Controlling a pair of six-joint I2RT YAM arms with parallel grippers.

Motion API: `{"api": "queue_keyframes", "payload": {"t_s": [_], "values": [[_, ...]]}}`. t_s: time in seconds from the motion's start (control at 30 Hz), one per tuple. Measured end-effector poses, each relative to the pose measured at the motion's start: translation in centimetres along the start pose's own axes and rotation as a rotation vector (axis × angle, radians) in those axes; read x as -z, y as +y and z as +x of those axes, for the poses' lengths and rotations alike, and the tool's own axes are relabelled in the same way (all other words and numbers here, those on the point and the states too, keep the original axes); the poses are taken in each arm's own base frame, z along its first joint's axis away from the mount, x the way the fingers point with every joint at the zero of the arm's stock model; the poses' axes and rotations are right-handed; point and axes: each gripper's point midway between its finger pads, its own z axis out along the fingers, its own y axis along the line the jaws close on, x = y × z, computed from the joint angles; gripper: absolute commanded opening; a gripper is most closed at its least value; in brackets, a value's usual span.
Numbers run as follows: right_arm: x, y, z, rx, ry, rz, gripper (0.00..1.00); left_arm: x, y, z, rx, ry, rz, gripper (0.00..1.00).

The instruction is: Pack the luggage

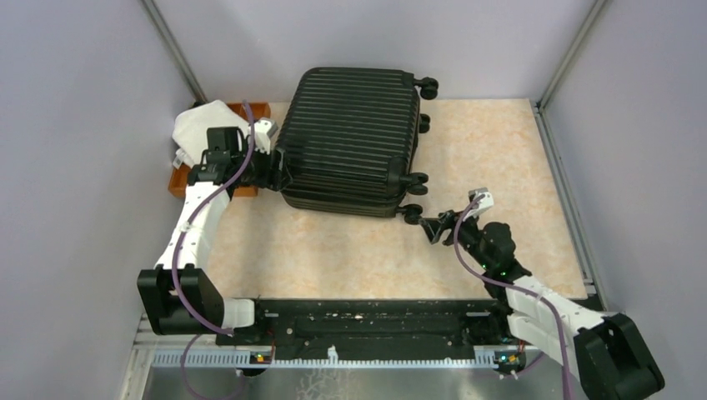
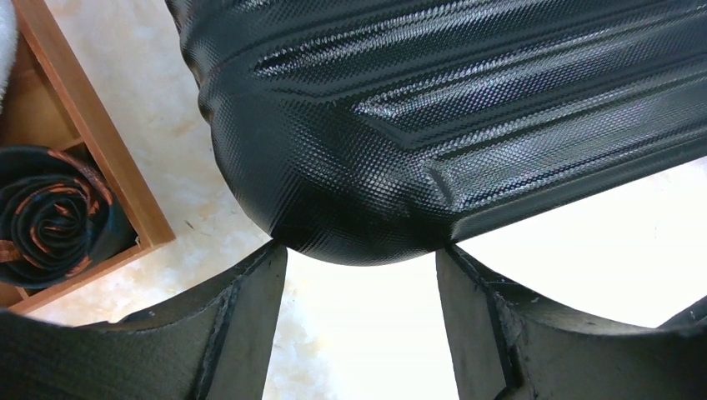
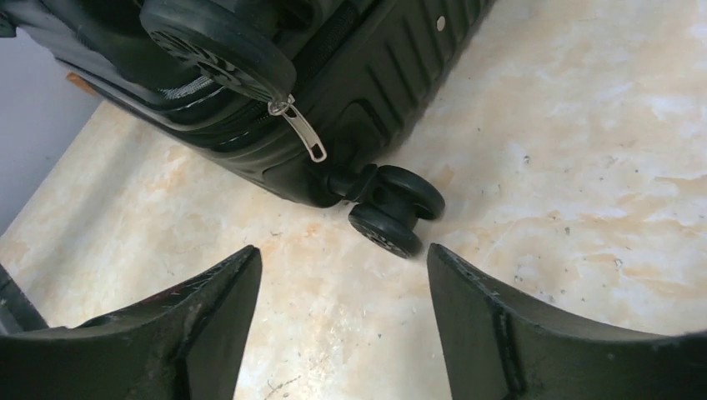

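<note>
The luggage (image 1: 354,137), a black ribbed hard-shell suitcase, lies flat and closed on the table at the back centre, wheels to the right. My left gripper (image 1: 282,173) grips its near-left corner; in the left wrist view (image 2: 361,258) the rounded corner (image 2: 358,225) sits just at the fingertips. My right gripper (image 1: 432,227) is open and empty beside the near-right caster wheel (image 3: 392,212). A silver zipper pull (image 3: 304,133) hangs on the closed seam near that wheel.
A brown wooden tray (image 1: 183,179) stands at the back left with a white cloth (image 1: 208,125) on it. A rolled dark tie with orange marks (image 2: 54,217) lies in a tray compartment. Grey walls enclose the table.
</note>
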Motion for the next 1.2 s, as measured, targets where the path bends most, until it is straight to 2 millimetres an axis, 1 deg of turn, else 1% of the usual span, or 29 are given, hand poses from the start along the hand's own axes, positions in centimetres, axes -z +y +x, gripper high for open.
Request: {"api": "queue_keyframes", "payload": {"t_s": [0.07, 0.13, 0.23, 0.33, 0.4, 0.47, 0.6, 0.7, 0.9, 1.0, 1.17, 1.2], "values": [[-0.3, -0.3, 0.4, -0.003, 0.013, 0.001, 0.63, 0.1, 0.0, -0.4, 0.001, -0.010, -0.002, 0.72], [-1.0, 0.0, 0.8, 0.003, 0.038, -0.027, 0.55, 0.1, 0.1, -0.7, 0.002, -0.018, -0.004, 0.72], [-2.3, 0.1, 1.7, 0.015, 0.082, -0.057, 0.49, 0.1, 0.1, -0.9, 0.002, -0.024, -0.005, 0.72], [-3.3, 0.4, 1.8, 0.034, 0.082, -0.096, 0.49, 0.1, 0.1, -1.0, 0.002, -0.027, -0.006, 0.72], [-4.0, 0.5, 1.4, 0.046, 0.067, -0.120, 0.50, 0.1, 0.1, -1.0, 0.002, -0.028, -0.008, 0.72], [-4.7, 0.6, 0.7, 0.057, 0.044, -0.140, 0.52, 0.1, 0.2, -1.0, 0.002, -0.028, -0.010, 0.72], [-6.5, 1.4, -0.9, 0.077, 0.001, -0.196, 0.53, 0.1, 0.2, -1.0, 0.001, -0.028, -0.010, 0.72], [-7.4, 1.8, -1.6, 0.087, -0.024, -0.228, 0.53, 0.1, 0.2, -1.0, 0.001, -0.028, -0.011, 0.72], [-8.2, 2.1, -0.8, 0.062, -0.018, -0.296, 0.50, 0.1, 0.2, -1.1, -0.001, -0.029, -0.013, 0.72], [-8.4, 2.2, -0.4, 0.030, -0.016, -0.335, 0.44, 0.0, 0.4, -1.3, -0.006, -0.039, -0.020, 0.72], [-8.5, 1.9, -0.1, -0.010, -0.019, -0.365, 0.41, 0.0, 0.5, -1.4, -0.012, -0.044, -0.021, 0.72], [-8.5, 1.9, -0.1, -0.013, -0.020, -0.365, 0.37, 0.0, 0.5, -1.4, -0.013, -0.044, -0.021, 0.72]]}}
